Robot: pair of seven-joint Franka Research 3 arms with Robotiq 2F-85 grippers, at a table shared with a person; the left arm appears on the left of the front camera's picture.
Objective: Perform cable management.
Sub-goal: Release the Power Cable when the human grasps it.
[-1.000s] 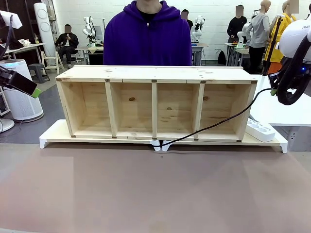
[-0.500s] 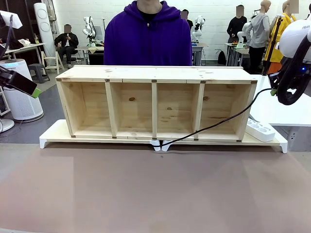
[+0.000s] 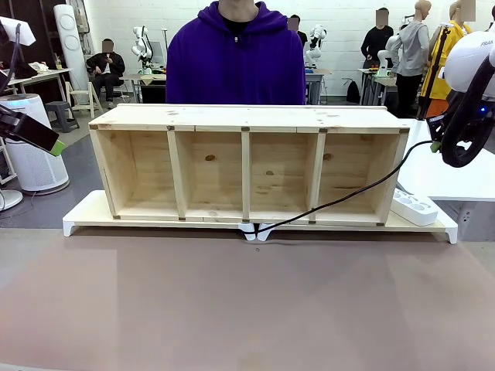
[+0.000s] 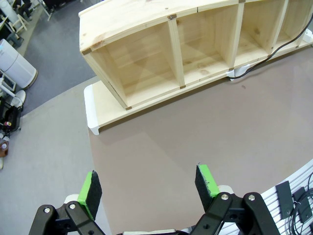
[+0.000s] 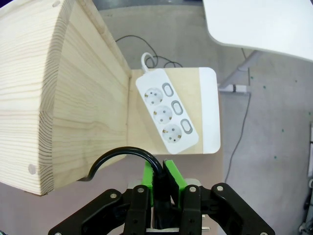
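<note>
- A matte brown table top [image 3: 247, 309] covers the lower half of the front view. Across the middle stands a pale wooden shelf [image 3: 247, 117] with four open compartments, set on a white-edged board [image 3: 81, 215].
- Behind the shelf, top centre, stands a person in a purple hoodie [image 3: 236, 66]. Beyond is a workshop with desks and other people.
- A white power strip [image 5: 168, 110] with three sockets and three switches lies on the board's end, just beside the shelf's end wall, in the centre of the right wrist view.
- The left gripper [image 4: 147, 185] hangs over bare brown surface at the bottom of the left wrist view, its green pads spread wide and grasping nothing.
- The right gripper [image 5: 160, 182], bottom centre of the right wrist view, is clamped on the cable [image 5: 128, 152], with pads pressing it from both sides.
- From the pads the cable arches up, then curves down to the lower left beneath the shelf's corner.
- In the front view it slopes from the right edge down and left, across the fourth compartment's front, to a small white piece [image 3: 257, 232] at the board's front edge.
- It is thin, black and smooth.
</note>
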